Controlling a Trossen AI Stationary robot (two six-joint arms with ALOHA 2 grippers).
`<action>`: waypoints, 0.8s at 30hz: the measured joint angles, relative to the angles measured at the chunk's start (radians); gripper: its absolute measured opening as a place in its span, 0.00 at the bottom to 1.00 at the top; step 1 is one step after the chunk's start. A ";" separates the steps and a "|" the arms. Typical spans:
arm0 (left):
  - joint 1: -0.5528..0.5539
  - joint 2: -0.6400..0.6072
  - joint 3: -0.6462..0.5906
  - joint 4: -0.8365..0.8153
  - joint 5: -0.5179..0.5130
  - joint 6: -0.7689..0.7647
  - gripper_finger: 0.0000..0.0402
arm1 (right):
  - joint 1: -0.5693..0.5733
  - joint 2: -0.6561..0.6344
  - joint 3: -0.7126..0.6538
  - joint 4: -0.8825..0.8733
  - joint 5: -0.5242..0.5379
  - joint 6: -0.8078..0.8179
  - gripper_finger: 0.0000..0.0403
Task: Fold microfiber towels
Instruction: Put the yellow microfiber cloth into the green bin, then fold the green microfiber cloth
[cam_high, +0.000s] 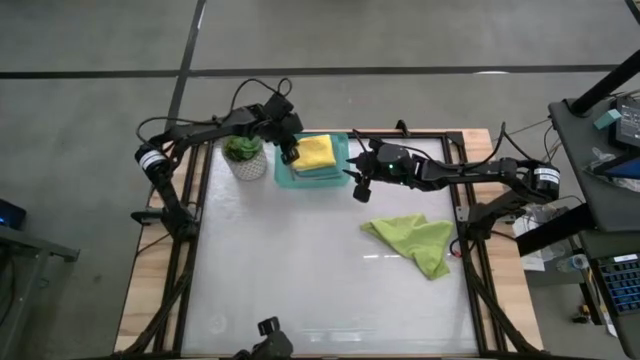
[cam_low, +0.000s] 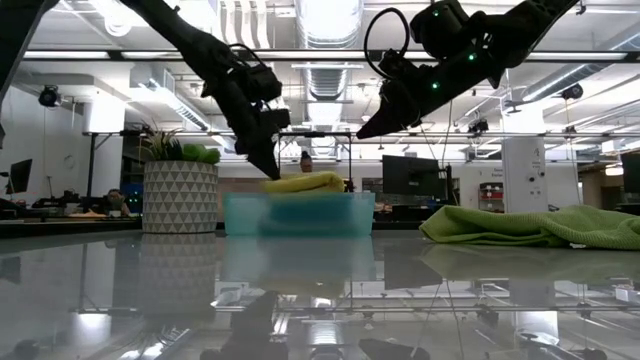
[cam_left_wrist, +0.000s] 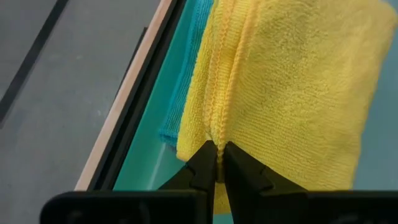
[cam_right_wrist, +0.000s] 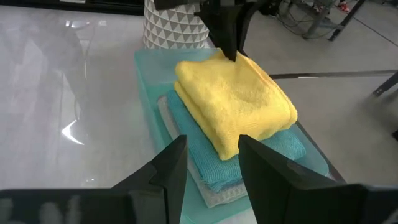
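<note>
- The left claw (cam_left_wrist: 215, 163) is down at the teal tray (cam_high: 284, 172), its fingers pinched together on the stitched edge of the folded yellow towel (cam_left_wrist: 286, 87), at the side of the towel nearest the plant pot (cam_high: 245, 158)
- The right claw (cam_right_wrist: 211, 163) hovers just beside the tray on the opposite side, above the desk (cam_high: 300, 270), fingers apart with nothing between them
- The yellow towel lies folded on top of the stack in the tray; under it the right wrist view shows a folded teal-blue towel (cam_right_wrist: 208, 165) and a light grey towel (cam_right_wrist: 168, 118) edge below that, so three folded pieces can be counted, and whether a fourth lies among them I cannot tell
- The lime green towel (cam_high: 415, 240) lies crumpled and unfolded on the desk, well apart from the tray, on the right arm's side
- Judging by this, most of the work is done: the stack is built and the yellow one is just being settled or let go
- What looks left is the green towel: spread, fold, add to the stack
</note>
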 joint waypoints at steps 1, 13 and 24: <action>-0.002 0.006 -0.005 0.013 -0.001 0.000 0.03 | 0.000 0.000 0.000 0.000 0.000 0.001 0.33; -0.011 0.023 -0.007 0.059 -0.036 -0.026 0.17 | 0.000 0.000 0.000 -0.001 0.000 0.023 0.33; -0.145 -0.159 -0.011 0.047 -0.035 -0.083 0.35 | 0.009 0.000 -0.046 0.193 -0.130 0.038 0.33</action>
